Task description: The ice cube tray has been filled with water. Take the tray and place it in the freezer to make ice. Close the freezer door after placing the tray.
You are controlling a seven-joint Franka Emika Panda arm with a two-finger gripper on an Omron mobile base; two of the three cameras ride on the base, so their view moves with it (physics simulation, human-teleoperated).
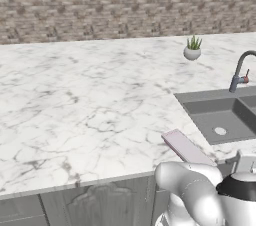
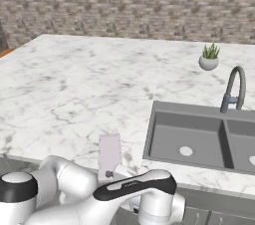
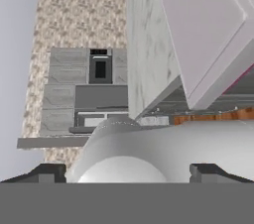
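Marble counter (image 1: 75, 110) carries the ice cube tray (image 1: 186, 147) at its front edge, at nine o'clock from the sink (image 1: 222, 115). Gripper (image 3: 127, 172) is spread wide and empty. Best to approach level and pinch across the tray's narrow width, keeping the water in.

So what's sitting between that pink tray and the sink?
Nothing: bare marble counter separates the ice cube tray from the sink, clearest in the right base view.

Marble counter (image 1: 75, 105) with a sink and a plant
A grey double sink (image 2: 199, 139) is set into it, a curved faucet (image 2: 234, 89) behind; a small potted plant (image 1: 192, 49) is placed near the brick wall (image 1: 125, 0).
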